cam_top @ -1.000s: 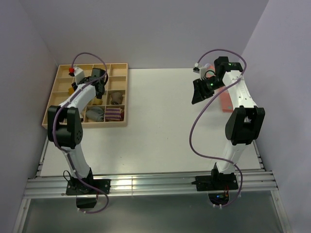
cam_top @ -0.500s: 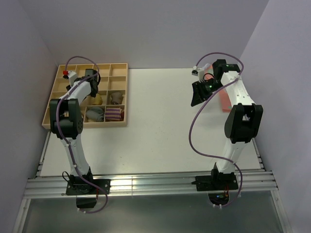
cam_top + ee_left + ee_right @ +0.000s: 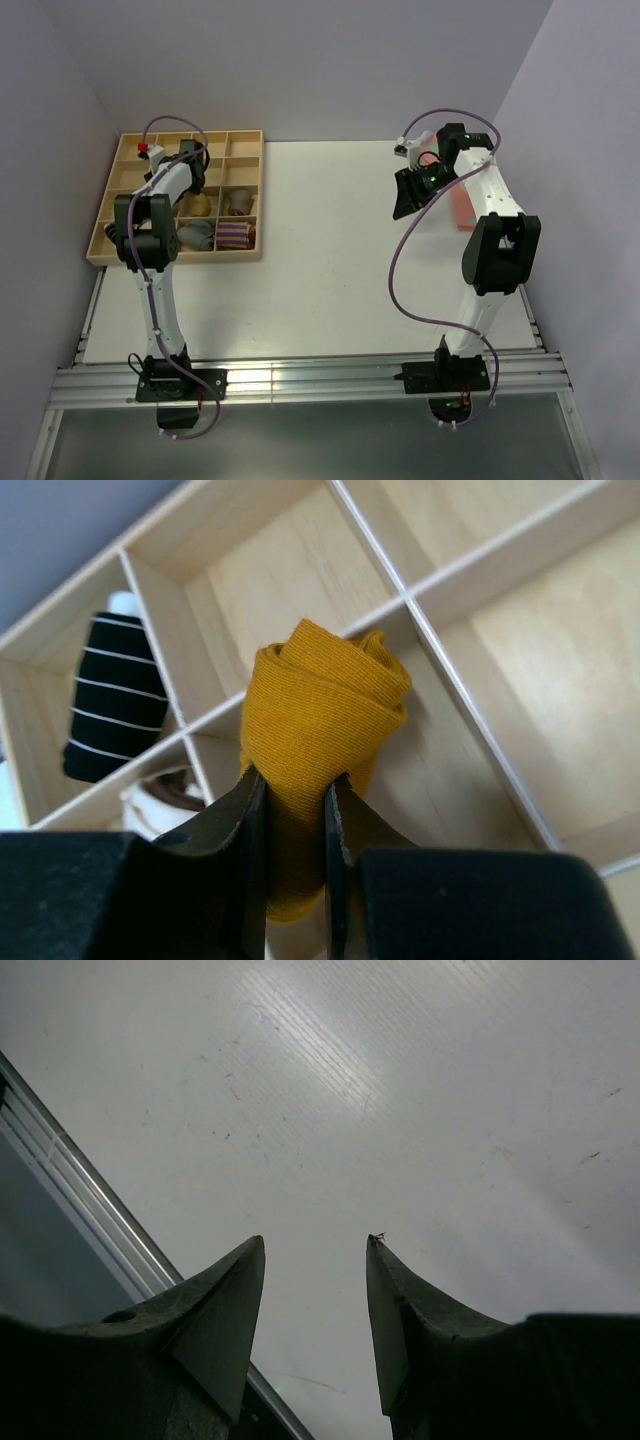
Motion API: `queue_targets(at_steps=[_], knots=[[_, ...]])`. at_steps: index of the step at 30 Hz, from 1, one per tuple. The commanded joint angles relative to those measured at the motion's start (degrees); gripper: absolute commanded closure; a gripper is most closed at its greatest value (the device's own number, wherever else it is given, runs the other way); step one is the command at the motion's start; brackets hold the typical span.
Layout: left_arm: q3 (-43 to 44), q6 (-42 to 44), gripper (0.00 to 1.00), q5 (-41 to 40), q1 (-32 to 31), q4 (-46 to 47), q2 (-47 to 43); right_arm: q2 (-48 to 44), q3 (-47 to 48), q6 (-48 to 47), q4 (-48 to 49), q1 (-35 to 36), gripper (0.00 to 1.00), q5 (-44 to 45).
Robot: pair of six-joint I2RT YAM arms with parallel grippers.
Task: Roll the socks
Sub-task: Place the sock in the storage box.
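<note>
The mustard-orange sock [image 3: 325, 695] is rolled into a tight bundle; its brown cuff does not show. My left gripper [image 3: 295, 780] is shut on the roll's lower part and holds it above the wooden divider tray [image 3: 500, 650], over a wall between compartments. In the top view the left gripper [image 3: 190, 160] is over the tray's left part and hides the sock. My right gripper [image 3: 315, 1245] is open and empty above the bare white table; in the top view the right gripper [image 3: 408, 195] hangs at the right back.
The tray [image 3: 245, 140] stands at the table's back left and holds a black white-striped bundle [image 3: 115, 705], a beige bundle [image 3: 237, 203], a grey one [image 3: 196, 234] and a striped one [image 3: 236, 236]. A pink item [image 3: 463, 210] lies behind the right arm.
My left arm has folded in closer to the tray, keeping the rolled sock over its left compartments. The right arm shifted slightly at first, then stayed still.
</note>
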Motion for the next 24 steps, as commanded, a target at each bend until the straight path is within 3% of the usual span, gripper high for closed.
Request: queue_targets(at_steps=[1,11,24], knots=[[3.38,0.17,1.00,1.26,0.12,-2.09,2.20,0.17,-0.40,-1.05,1.35,-0.11,0.48,0.23],[4.79,4.91,1.00,13.47,0.64,-0.51,5.54,-0.54,-1.63,-1.05,2.32,-0.11,0.48,0.32],[-1.09,7.11,1.00,28.15,2.84,3.17,4.49,-3.26,-3.39,-0.96,3.19,0.07,0.48,1.99]])
